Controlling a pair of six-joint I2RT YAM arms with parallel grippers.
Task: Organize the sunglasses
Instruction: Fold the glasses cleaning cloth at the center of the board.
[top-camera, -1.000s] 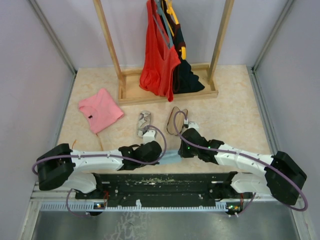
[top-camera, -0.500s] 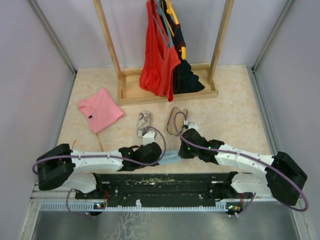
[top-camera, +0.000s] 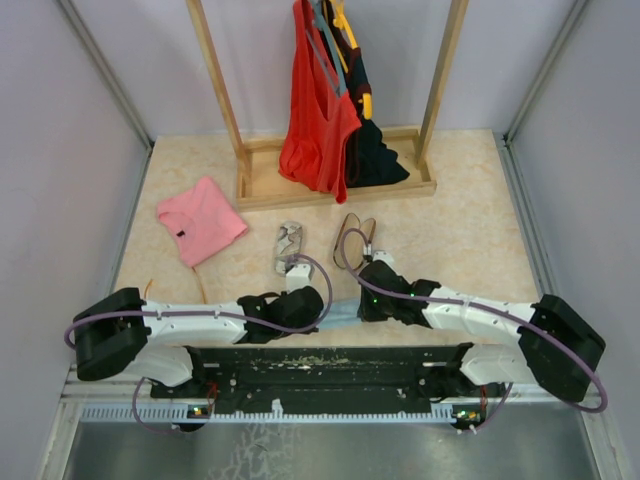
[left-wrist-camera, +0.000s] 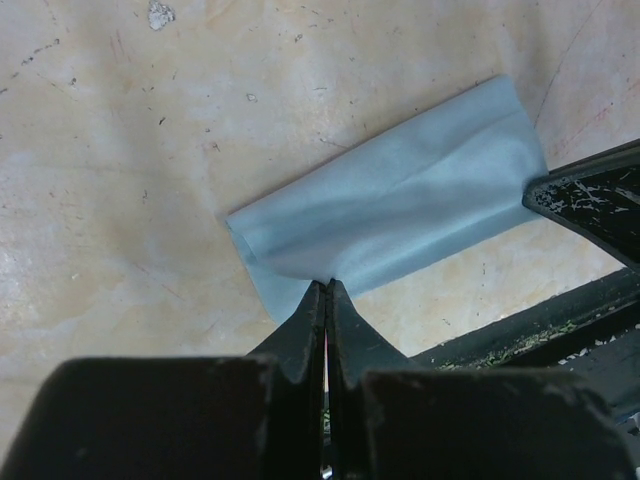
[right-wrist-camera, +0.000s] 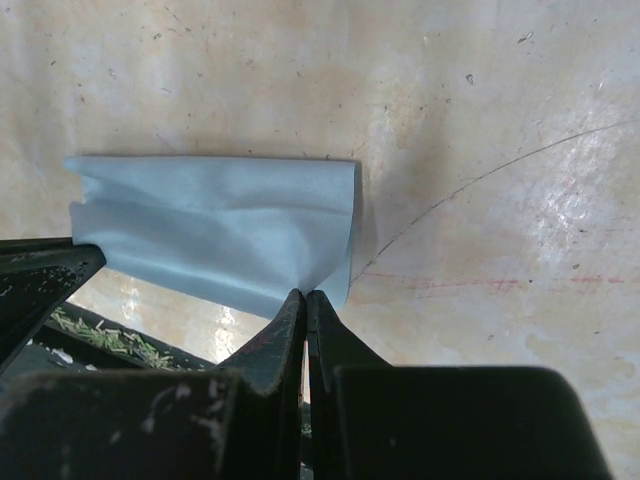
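The sunglasses (top-camera: 352, 240) lie on the table beyond my right wrist, a thin reddish-brown frame with see-through lenses, and neither gripper touches them. Both grippers hold a folded light blue cloth (top-camera: 342, 312) at the near table edge. My left gripper (left-wrist-camera: 327, 285) is shut on the cloth's (left-wrist-camera: 400, 205) near left corner. My right gripper (right-wrist-camera: 305, 293) is shut on the cloth's (right-wrist-camera: 220, 225) near right corner. From above, the left gripper (top-camera: 323, 308) and right gripper (top-camera: 361, 306) sit close together with the cloth between them.
A small pale grey object (top-camera: 288, 247) lies left of the sunglasses. A folded pink garment (top-camera: 200, 220) is at the left. A wooden rack (top-camera: 335, 185) with red and dark clothes stands at the back. The black base rail (top-camera: 330, 365) runs just below the cloth.
The right wrist has shifted slightly left and nearer, bringing the two grippers a little closer with the cloth between them. The sunglasses have not moved.
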